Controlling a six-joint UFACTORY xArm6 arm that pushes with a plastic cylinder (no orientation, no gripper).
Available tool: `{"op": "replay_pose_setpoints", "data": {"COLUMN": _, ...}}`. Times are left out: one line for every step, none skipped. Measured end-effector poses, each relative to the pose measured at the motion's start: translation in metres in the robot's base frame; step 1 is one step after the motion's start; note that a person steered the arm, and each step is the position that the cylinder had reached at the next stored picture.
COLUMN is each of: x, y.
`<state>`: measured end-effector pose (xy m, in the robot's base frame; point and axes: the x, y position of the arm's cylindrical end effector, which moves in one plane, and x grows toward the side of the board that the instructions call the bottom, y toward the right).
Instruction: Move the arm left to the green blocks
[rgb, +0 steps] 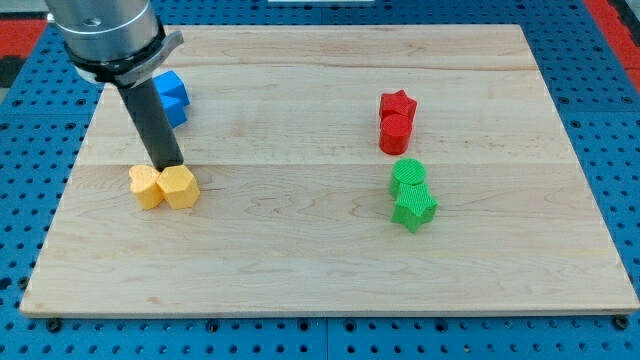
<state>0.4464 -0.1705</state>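
Two green blocks sit at the view's right of centre: a green round block (408, 174) and, just below it, a green star-shaped block (414, 208), touching. My tip (168, 165) is far to their left, at the top edge of two yellow blocks: a yellow heart-shaped block (146, 186) and a yellow hexagonal block (179, 186), side by side. The rod rises up and left to the arm's grey body (108, 35).
Two blue blocks (172, 97) sit behind the rod at the upper left. A red star block (397, 105) sits just behind a red round block (395, 134) above the green ones. The wooden board (320, 270) lies on a blue pegboard.
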Motion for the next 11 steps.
{"op": "replay_pose_setpoints", "data": {"x": -0.001, "y": 0.03}}
{"op": "replay_pose_setpoints", "data": {"x": 0.006, "y": 0.11}}
{"op": "replay_pose_setpoints", "data": {"x": 0.046, "y": 0.115}}
{"op": "replay_pose_setpoints", "data": {"x": 0.049, "y": 0.1}}
{"op": "replay_pose_setpoints", "data": {"x": 0.049, "y": 0.104}}
{"op": "replay_pose_setpoints", "data": {"x": 0.049, "y": 0.112}}
{"op": "replay_pose_setpoints", "data": {"x": 0.049, "y": 0.112}}
{"op": "replay_pose_setpoints", "data": {"x": 0.049, "y": 0.125}}
{"op": "replay_pose_setpoints", "data": {"x": 0.049, "y": 0.131}}
{"op": "replay_pose_setpoints", "data": {"x": 0.049, "y": 0.145}}
{"op": "replay_pose_setpoints", "data": {"x": 0.049, "y": 0.156}}
